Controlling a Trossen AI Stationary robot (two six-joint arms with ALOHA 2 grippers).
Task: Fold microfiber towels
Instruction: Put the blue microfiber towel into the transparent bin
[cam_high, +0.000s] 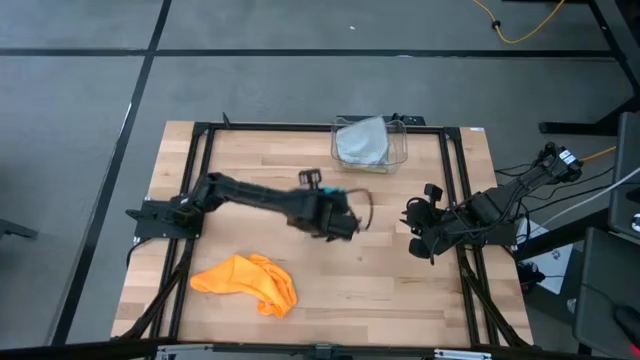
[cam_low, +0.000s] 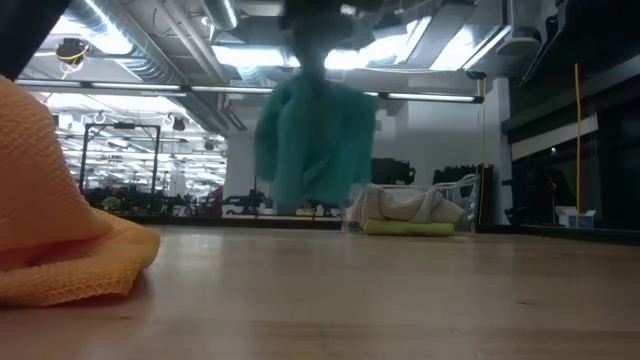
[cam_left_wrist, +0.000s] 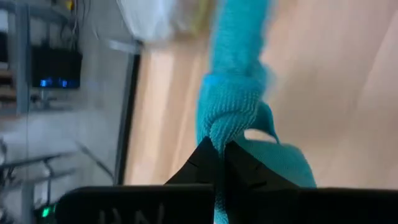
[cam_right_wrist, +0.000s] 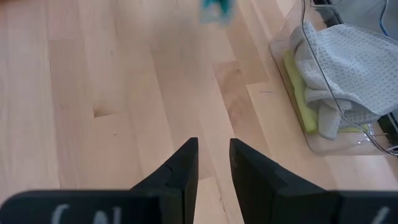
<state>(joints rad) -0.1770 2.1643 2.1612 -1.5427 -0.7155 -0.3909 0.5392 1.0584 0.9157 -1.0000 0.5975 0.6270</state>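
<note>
Left gripper (cam_left_wrist: 221, 155): fingers pressed together, pinching the teal towel (cam_left_wrist: 233, 93) by a bunched fold; the cloth hangs clear of the table, over its middle.

Right gripper (cam_right_wrist: 214, 155): fingers slightly parted, nothing between them; poised over bare wood near the table's right edge.

Orange towel (cam_high: 248, 280): crumpled in a heap on the table's front left part, well apart from both grippers.

Clear plastic bin (cam_right_wrist: 323, 140): at the back edge of the table, holding a grey-blue towel (cam_right_wrist: 342, 59) heaped on top of a lime green towel (cam_right_wrist: 298, 93), of which only an edge shows.

Hard to make out: in the high view the left gripper hides nearly all of the teal towel; in the low view the cloth is blurred and the arm above it is cut off.

Surface: pale wooden table (cam_high: 400, 270) with a dark metal frame.

Room: grey floor with dark lines, a yellow cable (cam_high: 520, 25), ceiling lights and racks behind.
</note>
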